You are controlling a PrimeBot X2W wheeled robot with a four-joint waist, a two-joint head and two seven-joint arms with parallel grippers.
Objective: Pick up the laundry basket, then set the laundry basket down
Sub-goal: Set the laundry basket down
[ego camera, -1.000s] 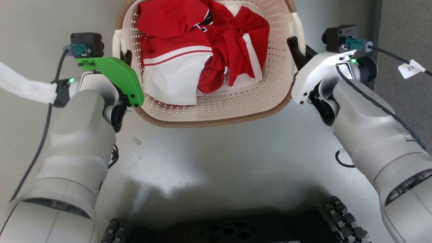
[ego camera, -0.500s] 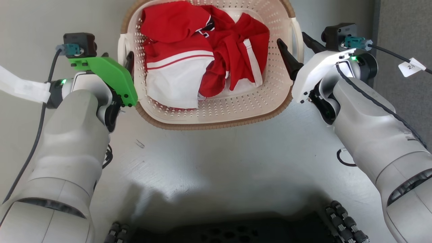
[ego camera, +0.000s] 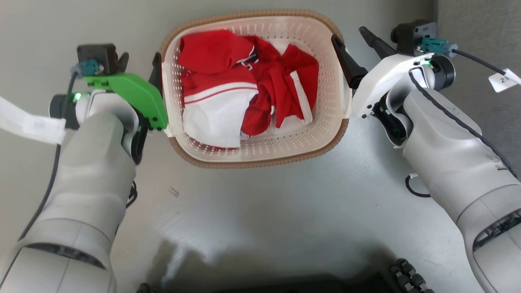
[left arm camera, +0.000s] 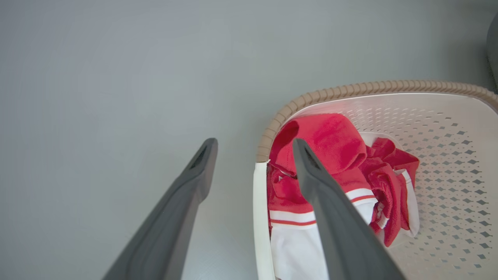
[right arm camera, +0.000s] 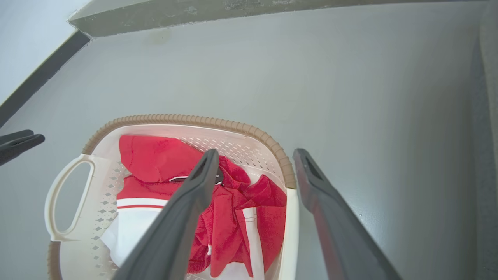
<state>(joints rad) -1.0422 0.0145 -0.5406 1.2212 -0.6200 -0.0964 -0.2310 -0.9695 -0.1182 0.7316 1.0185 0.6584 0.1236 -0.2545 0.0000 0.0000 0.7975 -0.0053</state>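
Now left gripper (left arm camera: 253,149), right gripper (right arm camera: 256,159) spread wide, empty, each astride a side of perforated cream laundry basket (ego camera: 285,146), ribbed brown rim (ego camera: 260,165)

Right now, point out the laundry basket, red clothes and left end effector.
laundry basket (ego camera: 252,163), head view, near brown rim.
red clothes (ego camera: 211,51), head view, upper red fold.
left end effector (left arm camera: 253,144), left wrist view, midway between fingertips.

Head looks down, 2 wrists close, sharing laundry basket (ego camera: 252,164)
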